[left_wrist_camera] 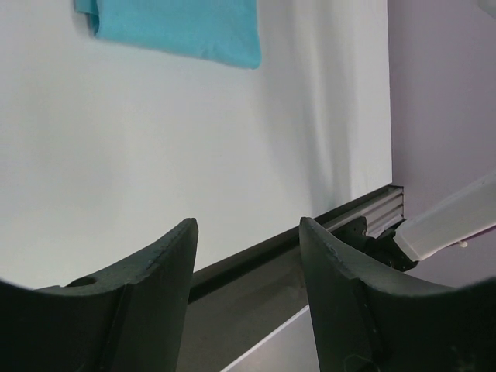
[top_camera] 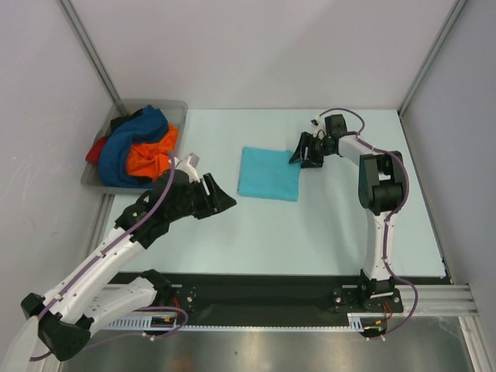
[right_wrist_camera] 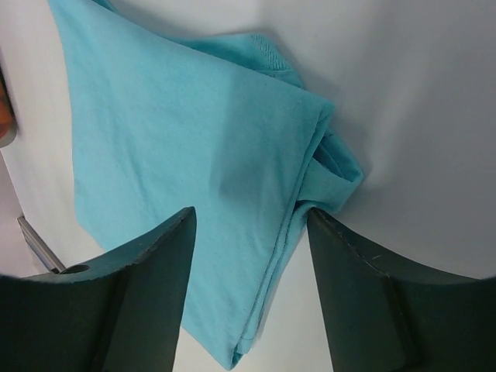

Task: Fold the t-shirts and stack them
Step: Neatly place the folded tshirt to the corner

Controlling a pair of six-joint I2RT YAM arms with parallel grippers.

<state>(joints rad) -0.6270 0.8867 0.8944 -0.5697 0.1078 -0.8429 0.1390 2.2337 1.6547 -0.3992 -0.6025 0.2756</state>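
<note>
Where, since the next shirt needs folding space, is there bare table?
Bare table lies between the folded turquoise t-shirt and the near black rail, and beyond that t-shirt to the far edge. Crowded: the far-left tray heaped with shirts, the left claw beside it.

Top view: high behind arm bases [top_camera: 364, 294], looks down on whole table [top_camera: 310, 232], shirt [top_camera: 269, 173] mid-frame. Left wrist: raised, faces across table, same shirt far off at upper left of frame. Right wrist: close above shirt, cloth fills most of frame
</note>
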